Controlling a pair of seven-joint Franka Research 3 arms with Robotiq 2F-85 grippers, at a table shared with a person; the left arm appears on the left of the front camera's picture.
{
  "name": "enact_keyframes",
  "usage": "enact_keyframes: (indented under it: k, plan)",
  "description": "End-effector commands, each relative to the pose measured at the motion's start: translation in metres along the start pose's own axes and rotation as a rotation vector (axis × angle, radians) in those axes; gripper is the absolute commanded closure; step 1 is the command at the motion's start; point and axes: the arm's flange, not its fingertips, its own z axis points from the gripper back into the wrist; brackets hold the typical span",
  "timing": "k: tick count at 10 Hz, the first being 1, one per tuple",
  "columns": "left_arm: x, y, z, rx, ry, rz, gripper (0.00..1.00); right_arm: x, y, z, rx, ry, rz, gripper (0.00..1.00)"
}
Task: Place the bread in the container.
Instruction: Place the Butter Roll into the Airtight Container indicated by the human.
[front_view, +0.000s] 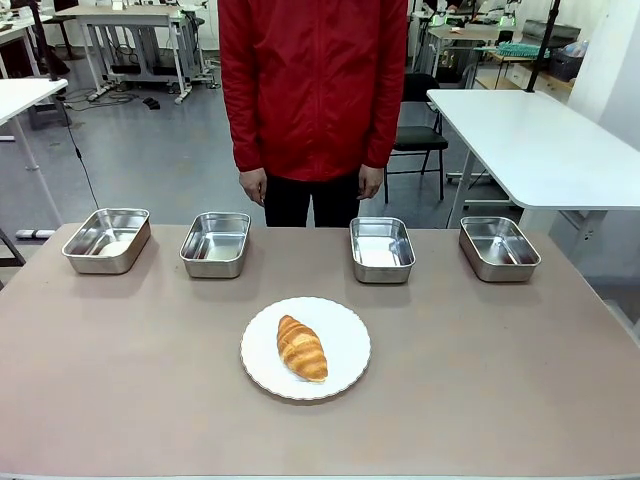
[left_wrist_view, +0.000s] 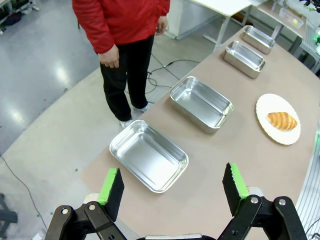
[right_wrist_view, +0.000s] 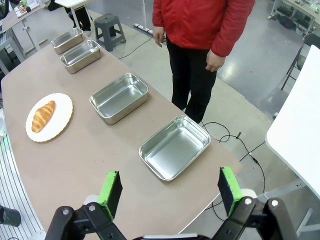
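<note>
Not started yet: the bread (front_view: 302, 347) is lying on the plate (front_view: 345, 325), lower centre, outside every container (front_view: 382, 248) — left gripper (left_wrist_view: 172, 172) and right gripper (right_wrist_view: 169, 175) are hanging with fingers (left_wrist_view: 111, 190) wide, empty.

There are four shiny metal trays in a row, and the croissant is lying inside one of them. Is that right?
Not quite. The four metal trays do stand in a row, but the croissant lies on the round white plate in front of them, not inside a tray. The front view shows it.

The bread (left_wrist_view: 281, 120) is seen lying on the white plate (left_wrist_view: 263, 107), well apart from the spread fingers (left_wrist_view: 114, 186) of the left gripper (left_wrist_view: 172, 174).
</note>
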Motion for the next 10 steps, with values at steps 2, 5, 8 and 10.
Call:
enact_keyframes:
  k: [2,5,8,10]
  plan:
    - [0.0011,-0.0010,0.0015,-0.007,-0.002,-0.013,0.00,0.0004,0.0001,-0.0003,0.004,-0.005,0.004,0.00]
    - [0.0011,-0.0010,0.0015,-0.007,-0.002,-0.013,0.00,0.0004,0.0001,-0.0003,0.004,-0.005,0.004,0.00]
    - [0.0011,-0.0010,0.0015,-0.007,-0.002,-0.013,0.00,0.0004,0.0001,-0.0003,0.004,-0.005,0.004,0.00]
    - [0.0011,-0.0010,0.0015,-0.007,-0.002,-0.013,0.00,0.0004,0.0001,-0.0003,0.004,-0.005,0.004,0.00]
